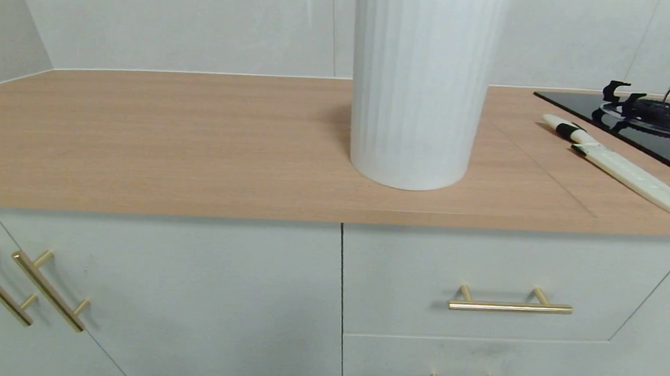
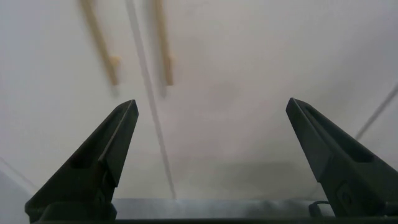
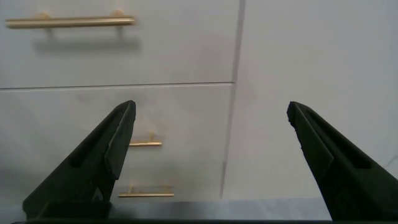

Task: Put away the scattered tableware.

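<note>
A white knife [image 1: 614,163] with a black band on its handle lies on the wooden countertop [image 1: 196,143] at the right, beside the stove. A tall white ribbed container [image 1: 419,82] stands upright in the middle of the counter. My left gripper [image 2: 211,112] is open and faces the white cabinet doors with gold handles [image 2: 102,43]. My right gripper [image 3: 211,115] is open too, with nothing between its fingers, facing the white drawer fronts [image 3: 124,56].
A black gas stove [image 1: 658,125] sits at the far right of the counter. Below the counter are white cabinet doors [image 1: 156,299] at the left and drawers with gold handles [image 1: 509,306] at the right. A grey tiled wall backs the counter.
</note>
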### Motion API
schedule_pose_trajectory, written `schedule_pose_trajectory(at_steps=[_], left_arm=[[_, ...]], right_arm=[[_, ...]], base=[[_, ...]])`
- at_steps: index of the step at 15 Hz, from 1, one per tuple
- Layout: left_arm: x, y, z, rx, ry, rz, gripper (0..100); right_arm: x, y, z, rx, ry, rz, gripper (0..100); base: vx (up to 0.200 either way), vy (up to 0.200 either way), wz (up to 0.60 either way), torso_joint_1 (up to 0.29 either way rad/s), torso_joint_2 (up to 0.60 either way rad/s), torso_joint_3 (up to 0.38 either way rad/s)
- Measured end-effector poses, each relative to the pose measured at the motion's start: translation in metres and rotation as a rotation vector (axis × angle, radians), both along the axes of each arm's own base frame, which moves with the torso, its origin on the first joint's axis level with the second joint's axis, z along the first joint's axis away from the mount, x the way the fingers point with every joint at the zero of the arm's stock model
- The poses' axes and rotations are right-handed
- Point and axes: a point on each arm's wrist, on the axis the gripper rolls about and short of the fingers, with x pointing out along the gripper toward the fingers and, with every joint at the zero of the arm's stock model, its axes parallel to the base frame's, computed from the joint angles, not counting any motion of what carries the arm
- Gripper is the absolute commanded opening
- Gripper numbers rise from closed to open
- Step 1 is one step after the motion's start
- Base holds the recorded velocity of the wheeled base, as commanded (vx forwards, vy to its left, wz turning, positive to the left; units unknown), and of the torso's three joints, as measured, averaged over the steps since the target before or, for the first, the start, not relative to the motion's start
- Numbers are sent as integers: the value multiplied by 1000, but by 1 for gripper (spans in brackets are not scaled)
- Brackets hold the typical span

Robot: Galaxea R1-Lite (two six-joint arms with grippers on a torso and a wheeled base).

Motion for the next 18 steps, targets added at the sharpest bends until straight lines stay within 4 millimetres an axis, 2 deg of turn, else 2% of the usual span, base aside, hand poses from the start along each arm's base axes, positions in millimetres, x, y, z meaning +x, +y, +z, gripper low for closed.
schedule_pose_trajectory(at_steps=[16,18], left_arm=[[0,0,0,-1,0,0,100],[0,0,0,-1,0,0,100]], right_arm=[[0,0,0,-2,0,-1,100],[0,0,0,-3,1,0,100]], base=[[0,0,0,0,0,0],[0,0,0,41,-210,-180]])
